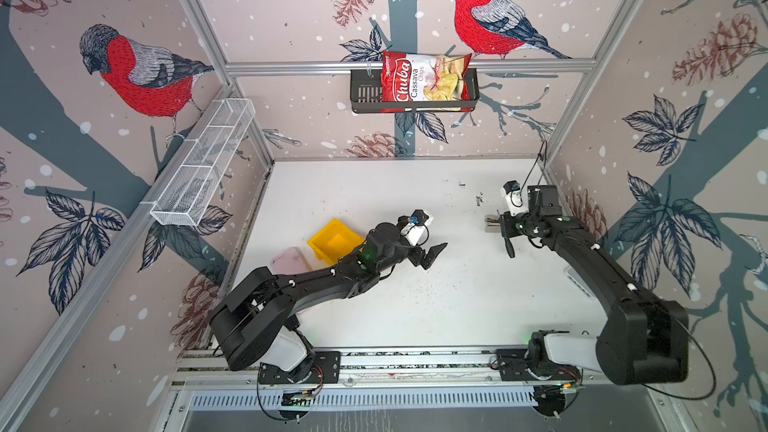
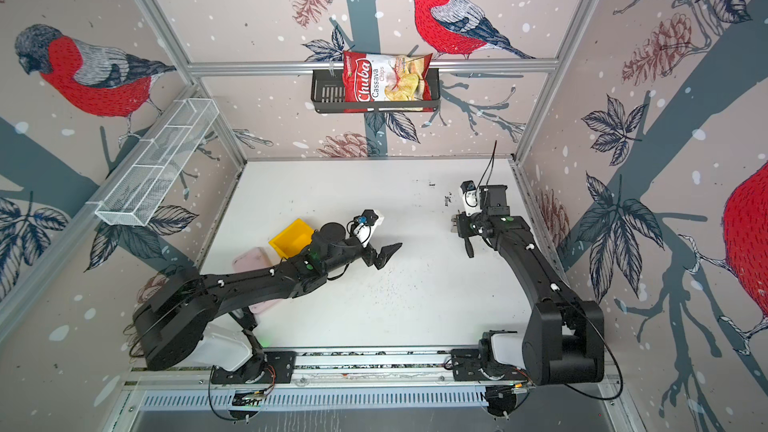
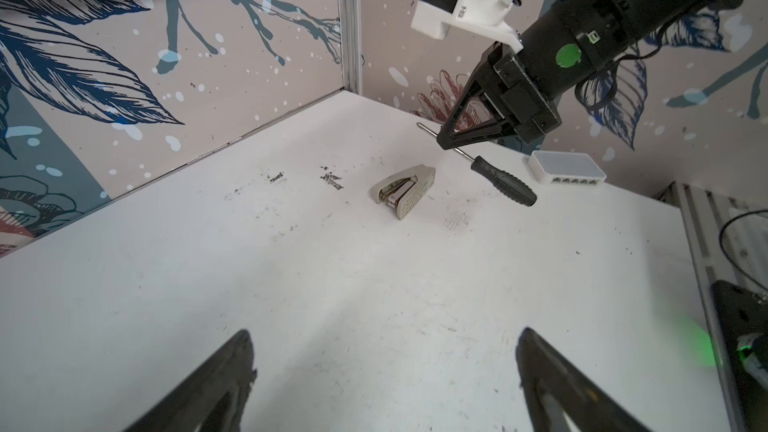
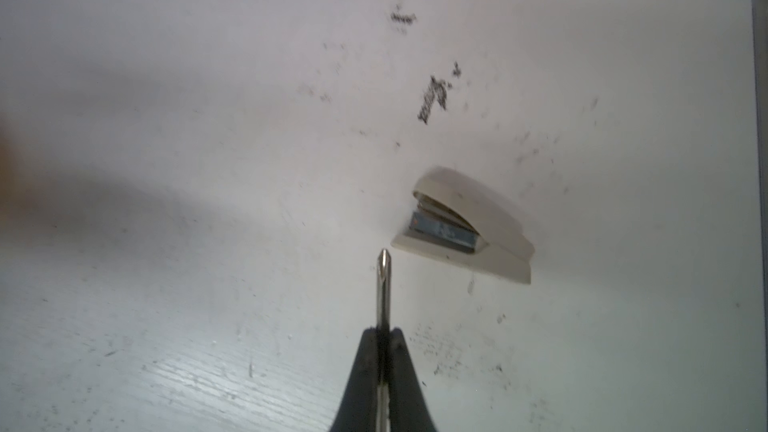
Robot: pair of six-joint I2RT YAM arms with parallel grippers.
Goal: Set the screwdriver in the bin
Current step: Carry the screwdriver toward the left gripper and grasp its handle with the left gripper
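Right jaws clamped on screwdriver, thin silver shaft, black ribbed handle, left jaws wide

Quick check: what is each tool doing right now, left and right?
Left tool: open, holding nothing.
Right tool: closed on the screwdriver, gripping its metal shaft.
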